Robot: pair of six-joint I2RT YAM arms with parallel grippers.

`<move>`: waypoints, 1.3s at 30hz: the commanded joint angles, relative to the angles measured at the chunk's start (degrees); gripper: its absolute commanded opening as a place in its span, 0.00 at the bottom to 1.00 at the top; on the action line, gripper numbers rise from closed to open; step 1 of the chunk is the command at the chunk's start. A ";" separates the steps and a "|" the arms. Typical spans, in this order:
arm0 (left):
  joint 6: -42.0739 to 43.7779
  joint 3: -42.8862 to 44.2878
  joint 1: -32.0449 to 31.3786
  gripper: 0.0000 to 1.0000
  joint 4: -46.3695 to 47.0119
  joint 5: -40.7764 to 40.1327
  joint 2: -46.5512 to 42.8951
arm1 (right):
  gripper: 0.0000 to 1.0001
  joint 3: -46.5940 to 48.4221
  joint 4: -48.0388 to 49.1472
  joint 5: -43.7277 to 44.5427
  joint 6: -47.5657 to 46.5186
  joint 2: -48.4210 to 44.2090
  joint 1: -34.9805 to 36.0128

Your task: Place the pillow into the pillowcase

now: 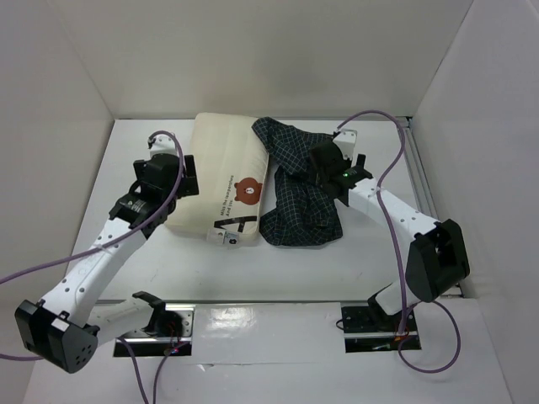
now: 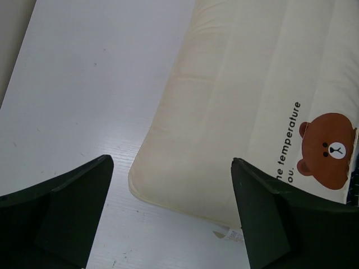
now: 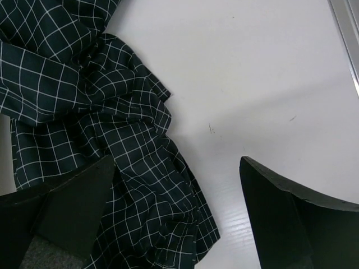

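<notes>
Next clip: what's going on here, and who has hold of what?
Nothing is held at this moment. The pillow lies flat on the white table, fully outside the pillowcase, which sits crumpled against its right side. The left gripper is open and poised at the pillow's left edge. The right gripper is open over the right edge of the pillowcase. Neither set of jaws has closed on fabric, so the stuffing has not begun.
</notes>
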 commanded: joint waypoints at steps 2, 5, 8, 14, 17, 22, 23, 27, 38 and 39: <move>-7.16 4.87 -0.10 0.99 -6.07 -1.65 1.50 | 1.00 0.30 -1.69 -0.61 2.37 -1.58 -0.08; -6.29 6.27 -0.10 0.99 -7.22 4.39 2.63 | 1.00 0.30 -1.69 -3.42 1.67 -2.11 -0.08; -5.77 4.79 -0.10 0.99 -6.18 10.20 2.12 | 1.00 0.82 -1.69 -7.02 0.44 -2.63 0.44; -7.42 3.28 -0.10 0.90 -5.29 11.80 1.50 | 1.00 -1.45 -2.57 -13.85 -1.23 -5.35 0.45; -8.57 5.40 -0.10 0.93 -8.36 16.36 4.74 | 1.00 -4.00 -2.57 -21.58 -3.60 -6.76 0.98; -14.11 6.62 -0.63 0.94 -10.21 16.98 10.36 | 1.00 -5.06 -1.95 -27.32 -5.63 -4.57 1.68; -14.64 7.24 -0.63 0.94 -11.52 16.98 11.42 | 1.00 -5.06 -1.95 -28.20 -6.24 -3.78 2.38; -19.03 9.87 0.76 0.95 -15.21 13.12 15.82 | 1.00 -5.59 0.41 -34.78 -6.24 1.56 3.70; -19.83 16.55 19.84 0.95 -13.99 21.81 25.65 | 0.00 -0.68 -2.39 -29.81 -4.93 10.03 5.81; -19.83 16.56 20.72 0.95 -13.30 22.34 28.28 | 0.00 0.11 -3.87 -28.66 -4.93 8.80 5.81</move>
